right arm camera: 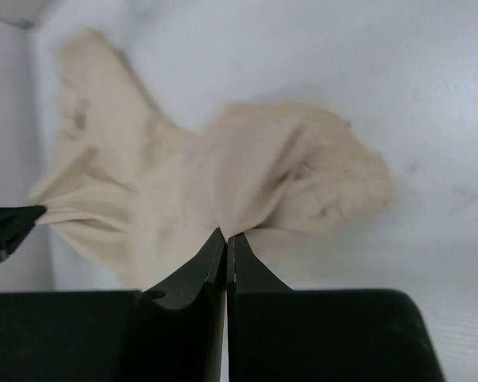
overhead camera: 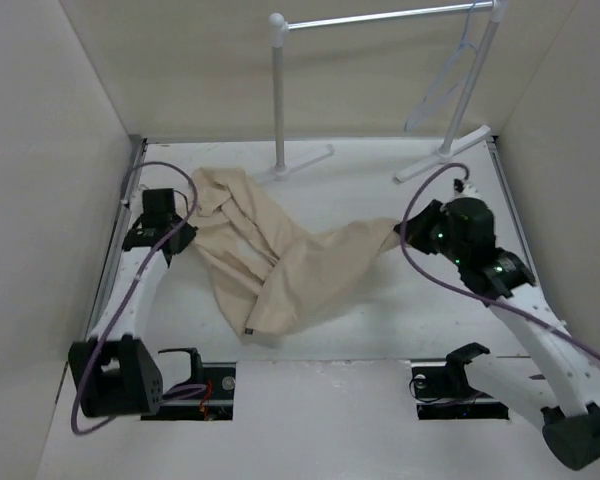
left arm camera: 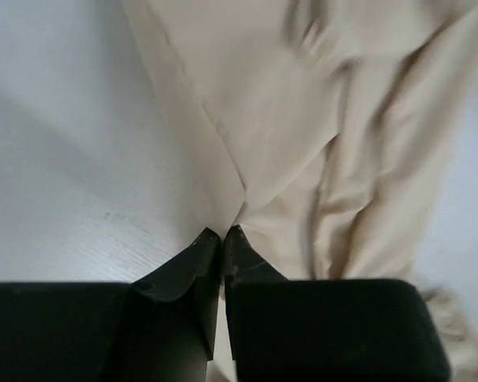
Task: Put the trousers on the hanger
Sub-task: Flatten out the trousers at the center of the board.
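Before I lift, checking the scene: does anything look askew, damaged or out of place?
Nothing spilled or damaged. The trousers lie twisted and bunched on the table, pinched at opposite edges by the left gripper and right gripper. The hanger hangs tilted at the right end of the rack, beside its post.

- Left arm [overhead camera: 130, 290]: base at 7 o'clock in the top view, reaching forward, wrist at 9 o'clock.
- Left gripper [overhead camera: 188, 232]: points toward 3 o'clock, jaws closed tip to tip, pinching an edge of the trousers [overhead camera: 280, 265].
- Right arm [overhead camera: 540, 340]: base at 5 o'clock, angled forward and inward, wrist near 3 o'clock.
- Right gripper [overhead camera: 408, 230]: points toward 9 o'clock, jaws closed, trousers fold clamped at the tips.
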{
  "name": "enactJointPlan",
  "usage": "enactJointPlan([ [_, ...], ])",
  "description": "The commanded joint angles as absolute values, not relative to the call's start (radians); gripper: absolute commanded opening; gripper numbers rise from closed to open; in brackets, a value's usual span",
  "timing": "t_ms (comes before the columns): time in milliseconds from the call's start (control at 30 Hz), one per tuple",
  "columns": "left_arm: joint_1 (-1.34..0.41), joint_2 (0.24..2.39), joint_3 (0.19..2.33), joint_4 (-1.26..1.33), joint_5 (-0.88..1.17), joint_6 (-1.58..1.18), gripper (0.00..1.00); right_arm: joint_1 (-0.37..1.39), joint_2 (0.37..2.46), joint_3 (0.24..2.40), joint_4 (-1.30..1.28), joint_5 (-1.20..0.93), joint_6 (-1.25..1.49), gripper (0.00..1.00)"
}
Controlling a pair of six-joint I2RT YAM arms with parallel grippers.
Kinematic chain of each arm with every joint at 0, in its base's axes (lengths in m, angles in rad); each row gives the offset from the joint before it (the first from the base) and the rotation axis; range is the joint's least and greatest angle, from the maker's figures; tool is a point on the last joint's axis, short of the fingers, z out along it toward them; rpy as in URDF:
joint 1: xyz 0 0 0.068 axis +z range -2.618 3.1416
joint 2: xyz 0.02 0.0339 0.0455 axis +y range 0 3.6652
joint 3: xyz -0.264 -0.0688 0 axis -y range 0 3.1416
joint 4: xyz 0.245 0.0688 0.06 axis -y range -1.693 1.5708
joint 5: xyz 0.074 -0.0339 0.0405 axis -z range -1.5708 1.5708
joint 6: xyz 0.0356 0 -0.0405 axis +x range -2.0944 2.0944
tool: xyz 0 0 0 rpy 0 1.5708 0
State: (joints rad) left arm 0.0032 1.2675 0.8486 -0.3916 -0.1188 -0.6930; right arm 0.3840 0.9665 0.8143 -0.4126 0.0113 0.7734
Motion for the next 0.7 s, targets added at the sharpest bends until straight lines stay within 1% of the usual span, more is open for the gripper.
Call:
enactJointPlan([
  [0, 0.079, 1.034, 1.024, -0.495, -0.172, -0.722, 0.03, 0.396, 0.795, 1.042, -0.602, 0.092, 0.718, 0.05],
  [133, 0.172, 0.942, 1.245, -0.626, -0.170, -0.719, 0.02, 0.406, 0.750, 1.290, -0.770, 0.115, 0.681, 0.06],
  [267, 0.211, 0.952, 1.495, -0.724, -0.161, -0.716, 0.02, 0.407, 0.775, 1.538, -0.830, 0.133, 0.663, 0.07],
  [333, 0.208, 0.985, 1.593, -0.759, -0.158, -0.712, 0.03, 0.391, 0.807, 1.610, -0.830, 0.126, 0.652, 0.08],
  [433, 0.208, 1.041, 1.637, -0.790, -0.153, -0.704, 0.04, 0.315, 0.882, 1.592, -0.812, 0.107, 0.638, 0.08],
  [567, 0.211, 1.120, 1.551, -0.766, -0.079, -0.707, 0.04, 0.176, 0.995, 1.416, -0.637, 0.025, 0.686, 0.08],
  [667, 0.211, 1.233, 1.529, -0.735, 0.007, -0.707, 0.06, 0.137, 1.103, 1.385, -0.546, -0.040, 0.716, 0.07],
])
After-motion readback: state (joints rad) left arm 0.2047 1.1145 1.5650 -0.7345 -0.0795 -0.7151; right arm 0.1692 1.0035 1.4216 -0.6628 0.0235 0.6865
